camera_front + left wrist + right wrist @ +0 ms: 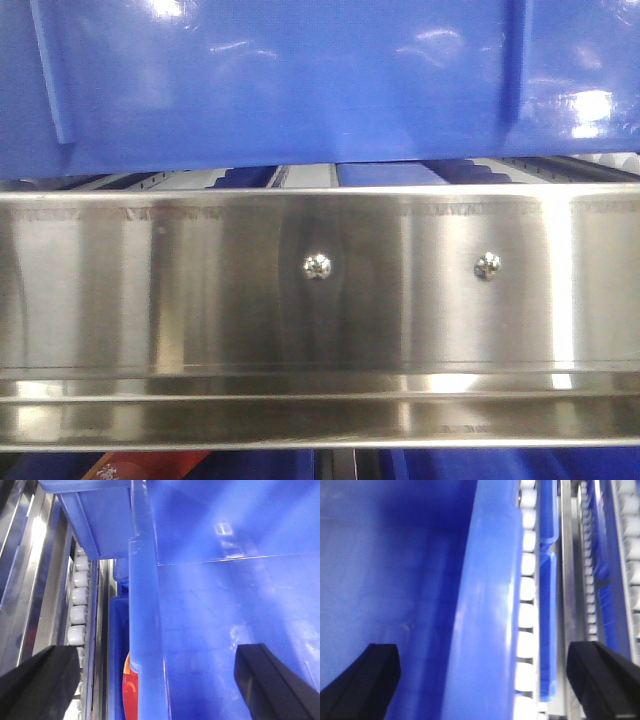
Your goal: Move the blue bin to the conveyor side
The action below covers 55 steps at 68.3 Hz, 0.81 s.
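- The blue bin (pixel 300 90) appears to rest on a rack of white rollers (pixel 77 615), just behind and above the stainless steel rail (pixel 200 290) with its two screws (pixel 317 265); it fills the top of the front view and runs off both edges
- The left claw (pixel 150 685) is spread wide across the bin's thick rim (pixel 145 605), with one black finger (pixel 40 680) outside the wall and the other down inside the bin; neither pad looks to be touching plastic
- The right claw (pixel 485 680) stands the same way over the opposite wall: open, one finger inside, one out over the rollers, gripping nothing
- What the wrist views show of the bin's inside is bare, so I'd judge it light for its bulk, yet wide enough to want both arms
- The plastic is glossy and smooth, so likely slippery; the wall may flex a little, and the rim looks the stiffest part and the natural place to pinch, each claw closing across it
- On rollers it should slide easily, and it could twist if the two sides pull unevenly
- Lower down sits another blue bin (pixel 116 645) with a red packet (pixel 131 682) in it, which is not the one to move
- The conveyor is not in any of these views
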Motion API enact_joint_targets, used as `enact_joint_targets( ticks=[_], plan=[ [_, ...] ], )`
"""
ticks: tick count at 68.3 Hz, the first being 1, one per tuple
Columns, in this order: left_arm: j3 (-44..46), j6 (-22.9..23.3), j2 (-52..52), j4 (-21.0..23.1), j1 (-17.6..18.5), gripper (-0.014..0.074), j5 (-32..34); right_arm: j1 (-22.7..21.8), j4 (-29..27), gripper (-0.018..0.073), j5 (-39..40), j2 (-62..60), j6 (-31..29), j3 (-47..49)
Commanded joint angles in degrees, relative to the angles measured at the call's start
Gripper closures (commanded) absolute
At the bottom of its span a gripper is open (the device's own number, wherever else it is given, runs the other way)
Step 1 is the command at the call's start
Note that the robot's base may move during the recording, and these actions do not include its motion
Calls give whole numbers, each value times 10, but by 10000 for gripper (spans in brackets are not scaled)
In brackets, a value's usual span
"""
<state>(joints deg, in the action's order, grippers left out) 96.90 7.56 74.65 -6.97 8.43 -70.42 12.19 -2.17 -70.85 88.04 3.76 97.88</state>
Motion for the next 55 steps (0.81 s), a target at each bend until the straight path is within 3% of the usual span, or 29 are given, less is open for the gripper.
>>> enact_joint_targets(
  ticks=[1,16,55],
  plan=[
    [5,5,-2,2,3,67,5,0,6,0,9,-2,13,22],
    [5,5,-2,2,3,67,5,0,6,0,9,1,16,67],
    [5,5,-1,2,3,67,5,23,10,0,9,53,18,67]
  ],
)
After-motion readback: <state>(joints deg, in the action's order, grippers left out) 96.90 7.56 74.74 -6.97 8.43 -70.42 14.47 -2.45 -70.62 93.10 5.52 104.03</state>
